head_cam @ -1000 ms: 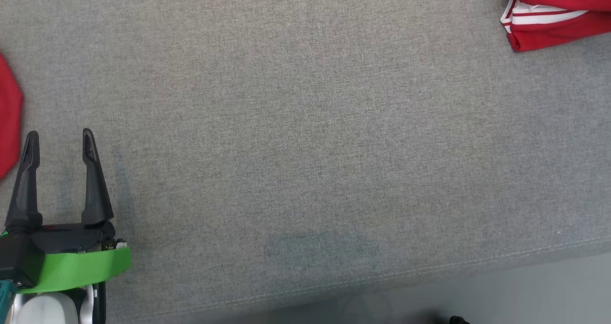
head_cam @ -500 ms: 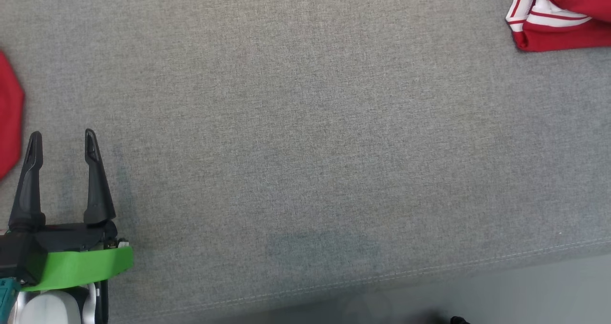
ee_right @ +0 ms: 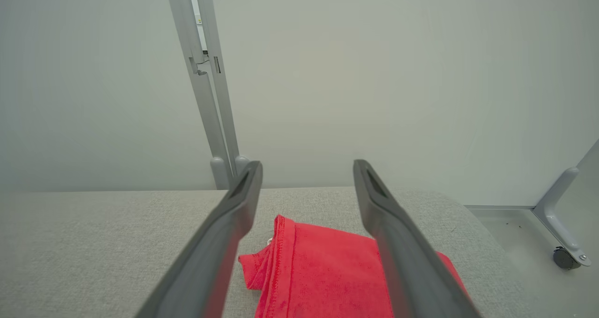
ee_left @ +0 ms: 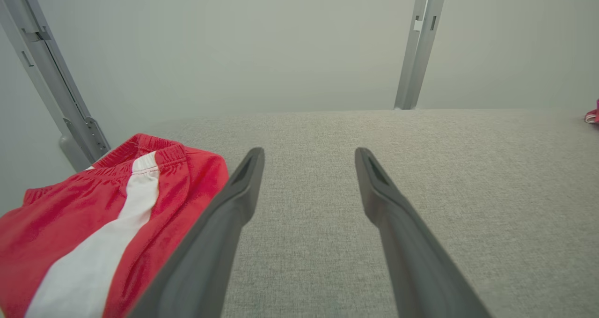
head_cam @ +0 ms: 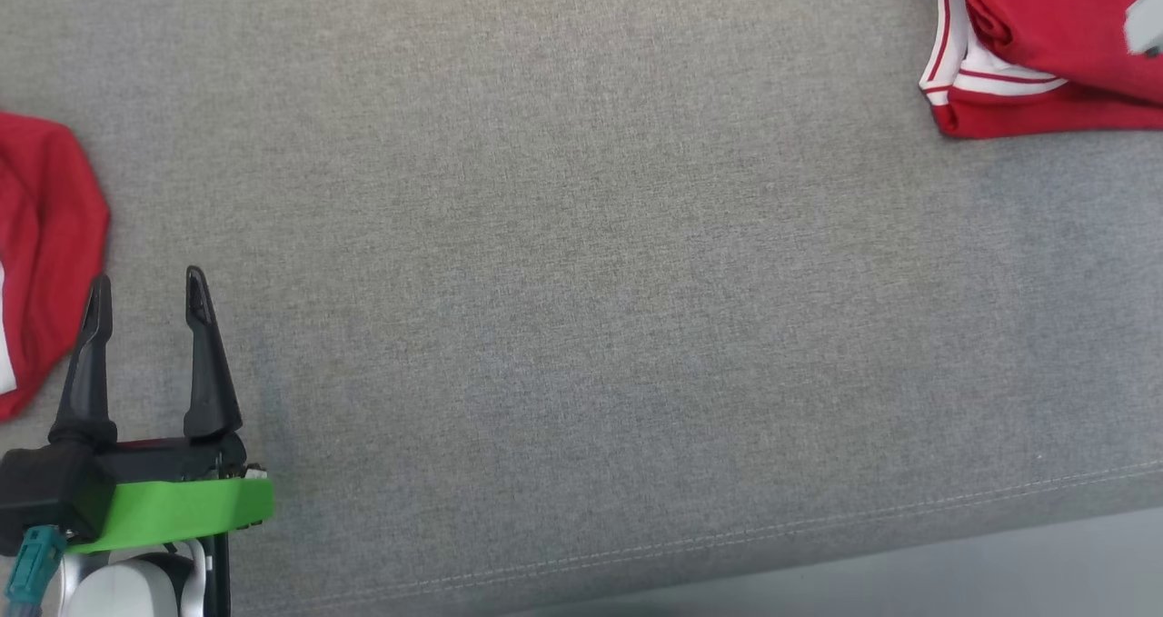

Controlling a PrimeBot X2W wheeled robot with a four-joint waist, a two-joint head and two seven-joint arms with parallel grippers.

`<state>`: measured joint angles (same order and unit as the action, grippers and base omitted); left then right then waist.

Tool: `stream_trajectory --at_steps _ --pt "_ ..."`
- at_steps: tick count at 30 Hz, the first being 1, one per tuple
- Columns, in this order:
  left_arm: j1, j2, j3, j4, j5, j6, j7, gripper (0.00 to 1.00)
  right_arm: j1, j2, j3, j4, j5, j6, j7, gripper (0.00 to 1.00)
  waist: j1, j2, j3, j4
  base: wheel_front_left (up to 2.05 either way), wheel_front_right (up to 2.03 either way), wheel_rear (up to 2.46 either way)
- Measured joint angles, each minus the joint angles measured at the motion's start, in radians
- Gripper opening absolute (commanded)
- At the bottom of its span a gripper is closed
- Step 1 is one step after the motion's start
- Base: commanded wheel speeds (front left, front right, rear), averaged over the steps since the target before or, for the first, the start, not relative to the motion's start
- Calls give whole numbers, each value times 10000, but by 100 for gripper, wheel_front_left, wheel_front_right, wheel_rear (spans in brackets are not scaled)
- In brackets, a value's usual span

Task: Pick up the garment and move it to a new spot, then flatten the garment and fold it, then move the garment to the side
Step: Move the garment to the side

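The garment [head_cam: 1045, 17] is a red heap with white trim at the top right of the grey padded surface [head_cam: 581, 281]. In the right wrist view the garment [ee_right: 318, 271] lies on the surface under my right gripper [ee_right: 306, 167], which is open with nothing between its fingers. A pale part of that arm [head_cam: 1147, 17] shows over the heap at the right edge. My left gripper [head_cam: 147, 279] stands open and empty at the lower left, above bare surface. In the left wrist view my left gripper [ee_left: 309, 154] points across the surface.
A second red garment with a white stripe [head_cam: 45, 226] lies just left of the left gripper; the same garment [ee_left: 93, 215] sits beside the left finger. The surface's seamed front edge [head_cam: 818, 517] runs along the bottom. Metal posts [ee_right: 208, 88] stand behind, and a caster [ee_right: 561, 257] is at the right.
The head camera has shifted, so the whole picture has moved. The garment heap at the top right has changed shape, and a pale arm part has come in over it.
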<state>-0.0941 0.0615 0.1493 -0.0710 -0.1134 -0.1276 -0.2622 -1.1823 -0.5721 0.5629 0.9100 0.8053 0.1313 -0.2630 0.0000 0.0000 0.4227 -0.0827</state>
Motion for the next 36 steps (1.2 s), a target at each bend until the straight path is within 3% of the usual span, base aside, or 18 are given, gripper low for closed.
stream_trajectory --at_steps 12,24,36 --pt "237 -100 -569 754 -357 88 0 100 4382 2372 -3164 -2385 -2569 0 0 100 -1 0 -1559 262 0 0 0" --pt "665 -107 -1081 1321 -782 414 0 100 6976 3568 -3741 -4019 -3526 0 0 100 -1 0 -2791 706 0 0 0" --pt "1139 -113 -1338 1620 -861 593 0 100 8930 4324 -4065 -4700 -4358 -4 0 100 -1 0 -3867 929 0 0 0"
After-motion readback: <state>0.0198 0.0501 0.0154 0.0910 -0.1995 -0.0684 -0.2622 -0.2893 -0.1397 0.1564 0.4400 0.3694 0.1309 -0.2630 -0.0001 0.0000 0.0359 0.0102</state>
